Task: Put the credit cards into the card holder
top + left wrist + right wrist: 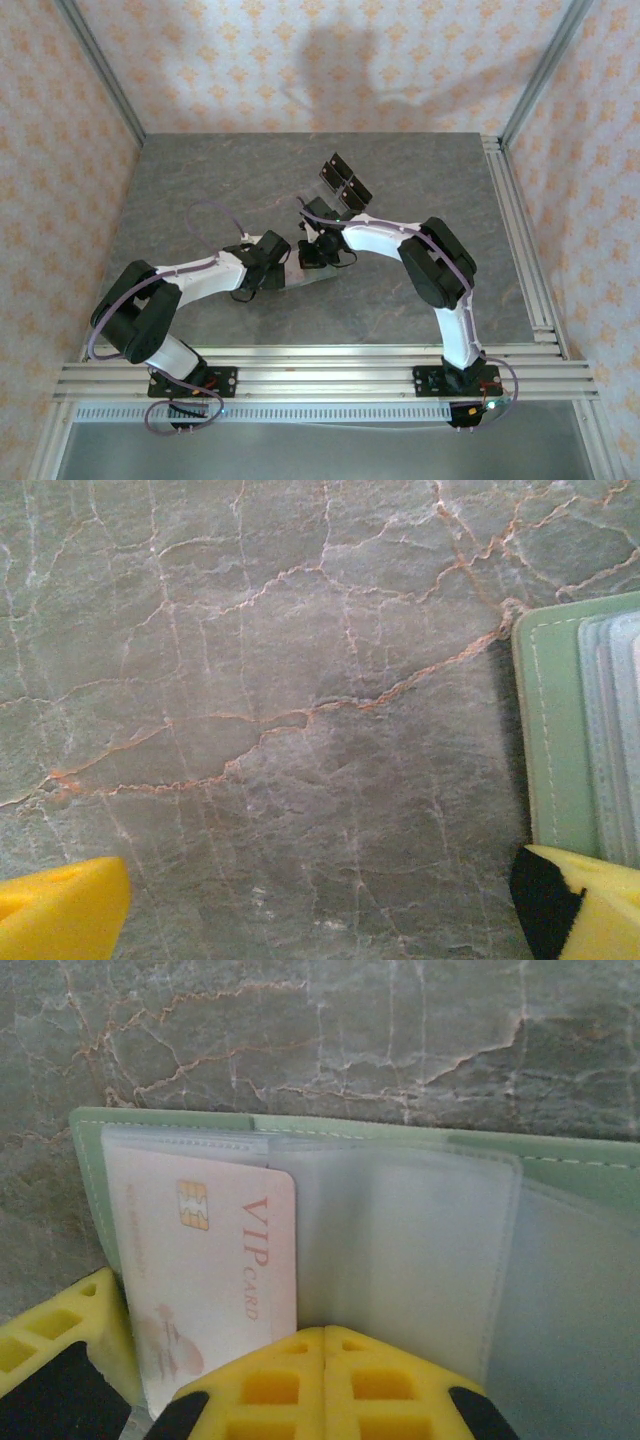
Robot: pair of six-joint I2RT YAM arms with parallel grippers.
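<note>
Right gripper (pixel 324 1345) closed, jaws flat together over card holder (pixel 560 1175) near edge, nothing plainly pinched. Left gripper (pixel 320 905) wide, just beside holder edge. Credit card (pixel 215 1260) inside holder's clear sleeve (pixel 400 1250), depth unclear. Card likely light, stiff, slick: pinch exposed edge. Holder soft, may slide on desk (pixel 300 1030): pin it.

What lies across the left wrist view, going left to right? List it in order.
Yellow fingertip in the bottom corner → bare stone table → green wallet → its clear sleeves at the right edge. The other yellow fingertip overlaps the wallet, so it is left out.
</note>
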